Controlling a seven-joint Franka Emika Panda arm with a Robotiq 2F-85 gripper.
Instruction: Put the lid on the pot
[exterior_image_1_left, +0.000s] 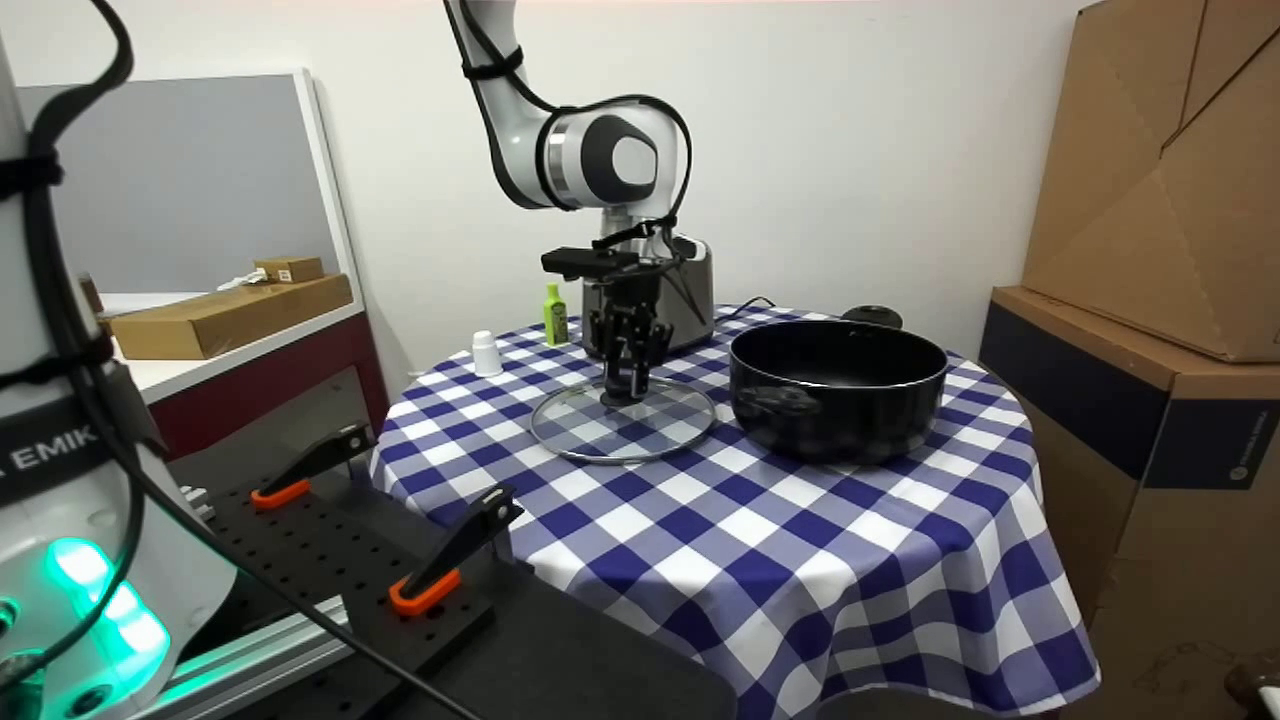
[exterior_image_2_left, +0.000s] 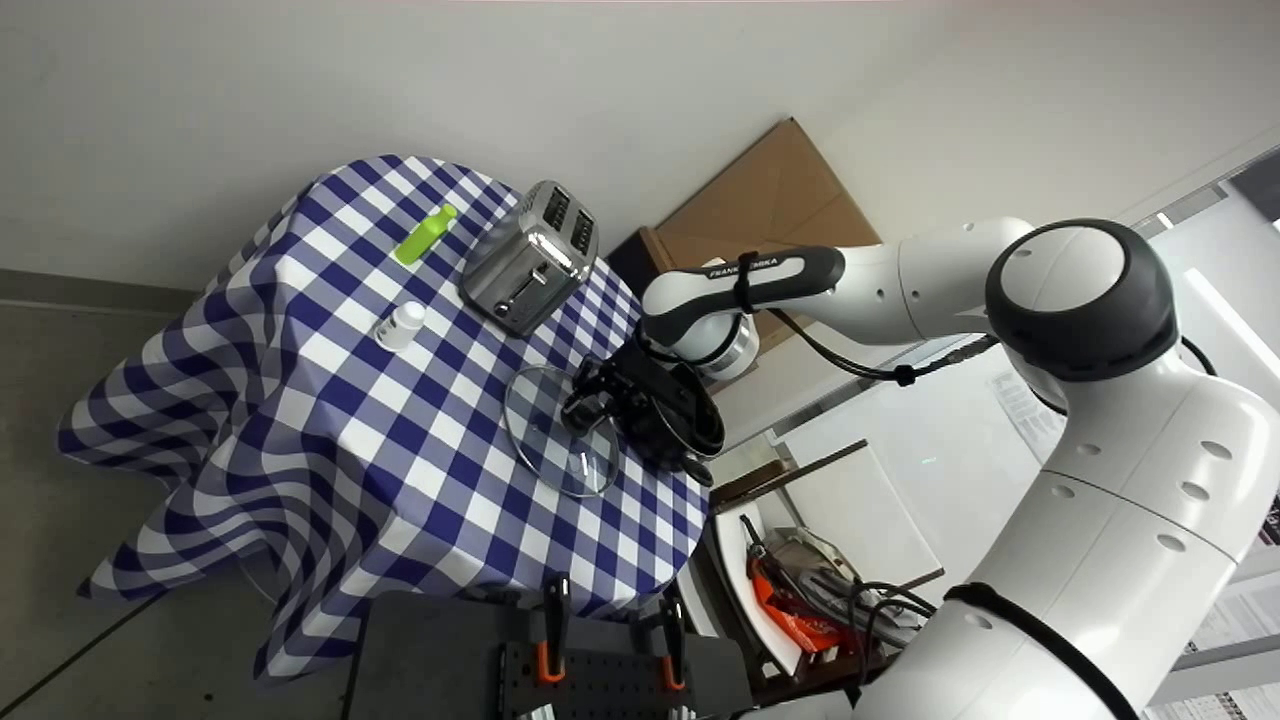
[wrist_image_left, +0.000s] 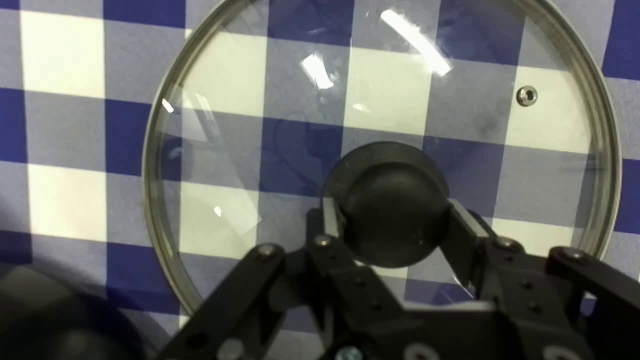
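Note:
The lid (exterior_image_1_left: 630, 432) is a see-through glass disc with a metal rim and a black knob. It appears to lie flat on the tablecloth, and it shows in the exterior view (exterior_image_2_left: 552, 458) and the wrist view (wrist_image_left: 225, 150). My gripper (exterior_image_1_left: 628, 385) points straight down at its centre. In the wrist view the fingers (wrist_image_left: 392, 217) are partly closed, one on each side of the knob, and look snug against it. The pot (exterior_image_1_left: 840, 400) is black, wide and uncovered, right beside the lid. In the exterior view the arm partly hides the pot (exterior_image_2_left: 660, 440).
A silver toaster (exterior_image_2_left: 530, 262) stands behind the lid. A green bottle (exterior_image_1_left: 555, 315) and a white bottle (exterior_image_1_left: 486, 354) stand near it. Black clamps (exterior_image_1_left: 455, 550) sit on the mount before the table. Cardboard boxes (exterior_image_1_left: 1150, 400) stand beside the table.

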